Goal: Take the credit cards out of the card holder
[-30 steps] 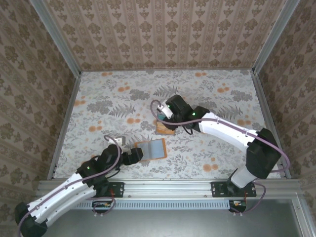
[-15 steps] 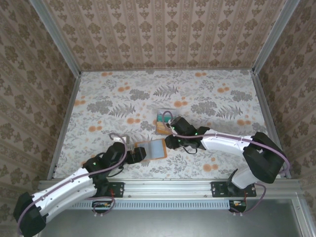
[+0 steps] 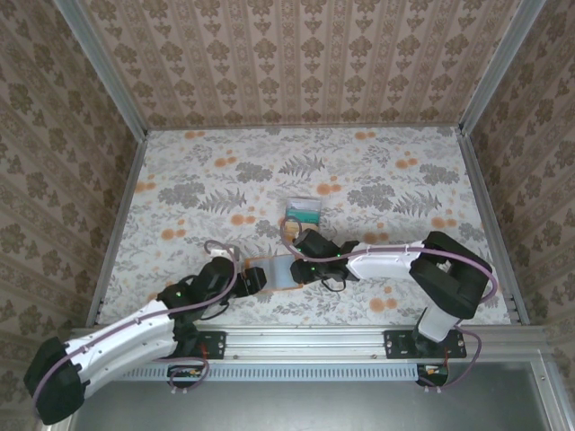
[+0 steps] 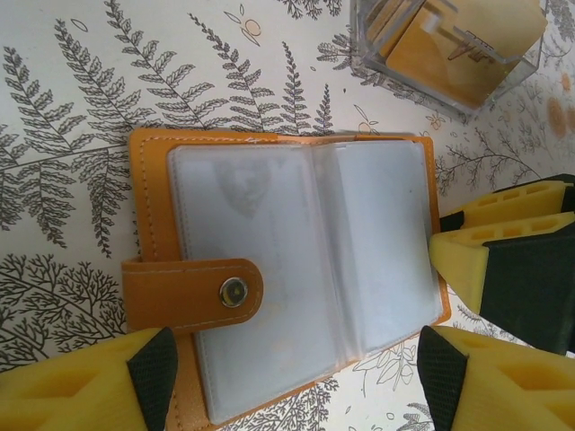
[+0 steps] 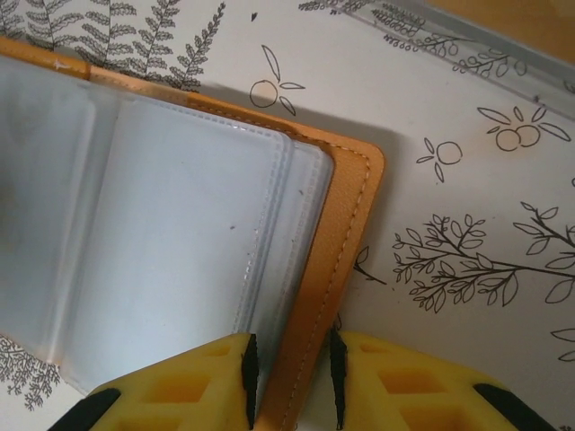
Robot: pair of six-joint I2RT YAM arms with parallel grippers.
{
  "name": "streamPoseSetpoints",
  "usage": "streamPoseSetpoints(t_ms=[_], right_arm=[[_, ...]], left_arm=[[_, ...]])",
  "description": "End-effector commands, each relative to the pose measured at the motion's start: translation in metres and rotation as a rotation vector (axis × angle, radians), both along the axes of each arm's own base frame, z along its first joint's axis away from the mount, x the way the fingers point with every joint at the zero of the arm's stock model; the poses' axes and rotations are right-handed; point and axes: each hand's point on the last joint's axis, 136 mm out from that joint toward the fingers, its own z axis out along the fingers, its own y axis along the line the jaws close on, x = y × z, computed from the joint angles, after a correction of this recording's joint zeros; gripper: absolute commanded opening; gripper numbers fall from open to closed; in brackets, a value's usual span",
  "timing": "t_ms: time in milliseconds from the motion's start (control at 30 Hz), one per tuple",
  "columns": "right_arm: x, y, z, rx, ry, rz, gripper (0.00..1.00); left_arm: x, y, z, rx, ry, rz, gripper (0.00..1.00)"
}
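While the orange card holder (image 4: 287,269) lies open, long side across, right gripper (image 5: 289,375) stands part open at its edge; left gripper (image 4: 296,368) gapes.

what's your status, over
Left gripper straddles holder, jaws open. Right gripper, jaws part open at holder's right edge. Holder lies open. Teal card lies beyond it, apart.

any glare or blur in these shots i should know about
Left wrist: the card holder is sharp, with a soft sheen on its clear sleeves; the left claw is blurred in the bottom corners. Right wrist: the card holder's stitched edge is crisp, throwing a thin shadow on the table; the right claw is out of focus. Top external: even light, no harsh glare.
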Motion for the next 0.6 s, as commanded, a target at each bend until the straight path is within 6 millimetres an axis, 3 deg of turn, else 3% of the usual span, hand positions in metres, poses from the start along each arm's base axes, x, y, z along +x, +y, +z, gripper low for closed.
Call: streamPoseSetpoints(t_ms=[0, 567], right_arm=[[0.005, 0.002, -0.002, -0.022, -0.014, -0.031, 0.32], [-0.001, 0.006, -0.010, -0.031, 0.014, -0.030, 0.31]], left_arm=[[-0.002, -0.005, -0.004, -0.013, 0.008, -0.013, 0.73], [-0.002, -0.014, -0.020, 0.029, 0.048, -0.035, 0.70]])
